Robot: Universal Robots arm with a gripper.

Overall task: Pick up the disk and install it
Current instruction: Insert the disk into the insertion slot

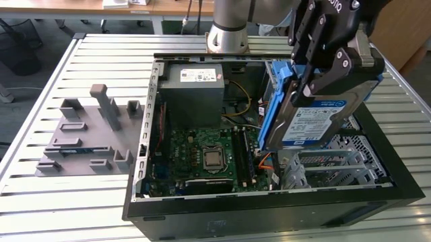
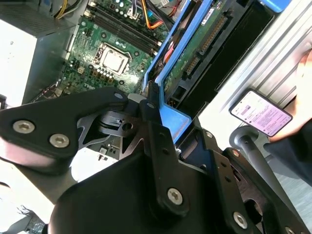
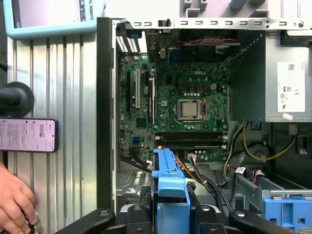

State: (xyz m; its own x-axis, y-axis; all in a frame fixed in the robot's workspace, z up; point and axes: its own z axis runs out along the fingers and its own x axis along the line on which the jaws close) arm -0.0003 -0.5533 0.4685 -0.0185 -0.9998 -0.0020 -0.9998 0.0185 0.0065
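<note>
Black linked fingers of the tool sat closest in the second wrist view, closed tight on the disk. Grip looked firm, jaws pinching it near its upper end.

Disk was off the surface, hanging in the tool above the open PC case. It was held on edge, tilted, long axis running steeply down toward the case interior. Blue carrier bracket framed the edge toward the exterior view's left. Bare metal drive bay lay directly below and slightly toward the exterior view's right of the disk's lower end. They were near, not touching as far as could be told.

Disk: flat silver slab, blue-and-white label, rigid. Bracket: smooth blue plastic, some flex likely. Bay: thin perforated sheet metal. Green motherboard with square CPU sat beside the bay; grey power-supply box sat beyond it. Surface was slatted aluminium with a grey printed fixture on it. A hand and phone were outside the case.
</note>
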